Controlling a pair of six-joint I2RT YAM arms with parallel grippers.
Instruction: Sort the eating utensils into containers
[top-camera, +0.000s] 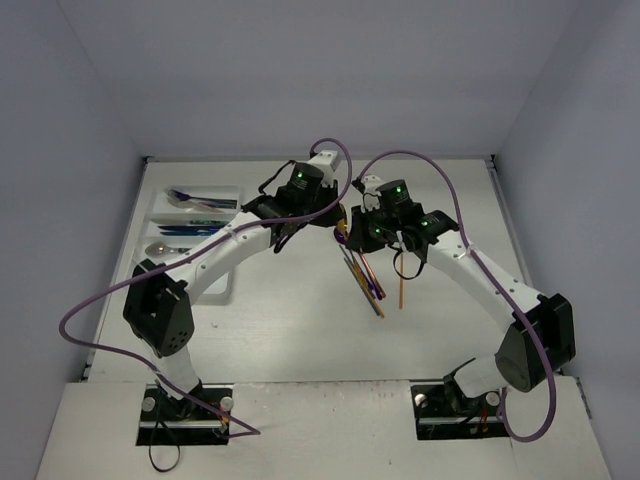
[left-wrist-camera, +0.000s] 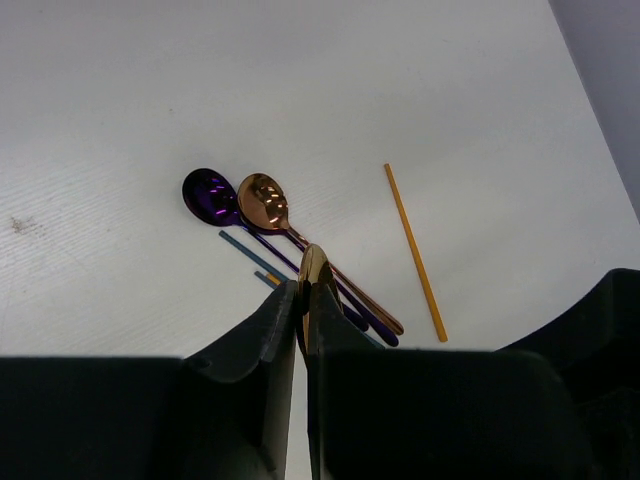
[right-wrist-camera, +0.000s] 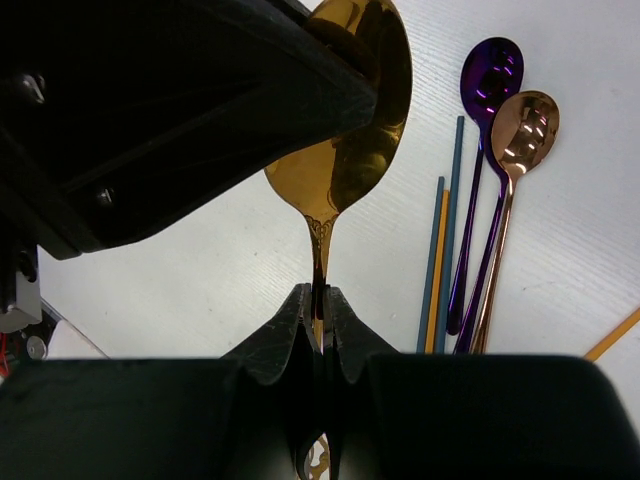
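Observation:
A gold spoon (right-wrist-camera: 345, 160) hangs above the table, held at both ends. My right gripper (right-wrist-camera: 320, 300) is shut on its handle. My left gripper (left-wrist-camera: 303, 290) is shut on its bowl (left-wrist-camera: 313, 265). In the top view the two grippers meet over the table's middle, left (top-camera: 336, 222) and right (top-camera: 356, 236). Below them lie a purple spoon (left-wrist-camera: 208, 195), a copper spoon (left-wrist-camera: 263, 200), a teal stick (left-wrist-camera: 250, 255) and a gold stick (left-wrist-camera: 415, 250). The white cutlery tray (top-camera: 228, 190) stands at the far left with blue utensils (top-camera: 195, 203) and a silver spoon (top-camera: 160, 247) in it.
The loose utensils form a cluster (top-camera: 365, 275) just in front of the grippers, with the gold stick (top-camera: 401, 285) to its right. Purple cables loop over both arms. Grey walls close in the table at the back and sides.

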